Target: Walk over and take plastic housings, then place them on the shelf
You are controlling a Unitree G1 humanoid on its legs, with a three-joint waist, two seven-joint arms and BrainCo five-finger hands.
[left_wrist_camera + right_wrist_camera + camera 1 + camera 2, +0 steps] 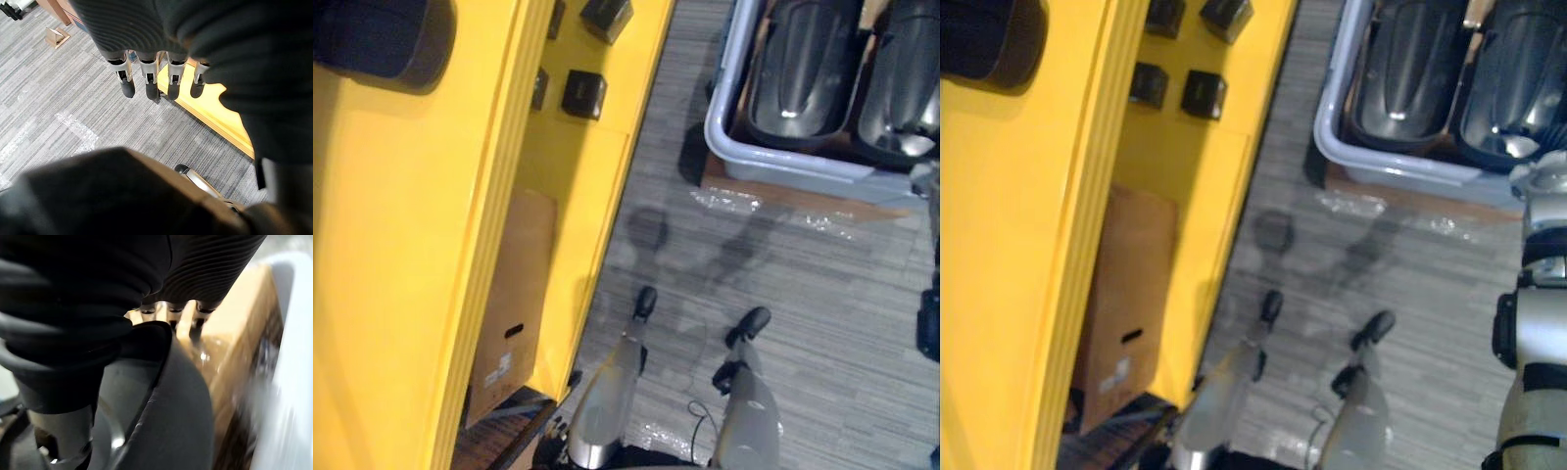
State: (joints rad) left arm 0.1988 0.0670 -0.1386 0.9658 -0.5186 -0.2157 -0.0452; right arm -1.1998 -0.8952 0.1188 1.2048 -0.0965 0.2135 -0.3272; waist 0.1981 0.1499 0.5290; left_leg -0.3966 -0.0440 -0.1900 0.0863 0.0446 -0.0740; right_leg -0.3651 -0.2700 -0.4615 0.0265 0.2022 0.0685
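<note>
Black plastic housings point(798, 69) were seen lying side by side in a pale grey bin point(803, 162) on the floor. The bin was set ahead and to the right, well apart from the yellow shelf point(401, 255) on the left. Each housing's long side was pointed away from the robot, so it would likely be best reached from its near end.

The right hand point(210, 264) was the nearer one. It was held close by the bin's pale wall, with brown card point(234, 333) beside it. A dark curved shape point(176, 406) was seen in front of it. It could not be told if that shape was a housing, or if anything was held by that hand.

The left hand point(146, 68) was hung over the grey floor point(58, 112) by the shelf's edge. Its fingers were kept straight and loose, and nothing was held in it.
</note>
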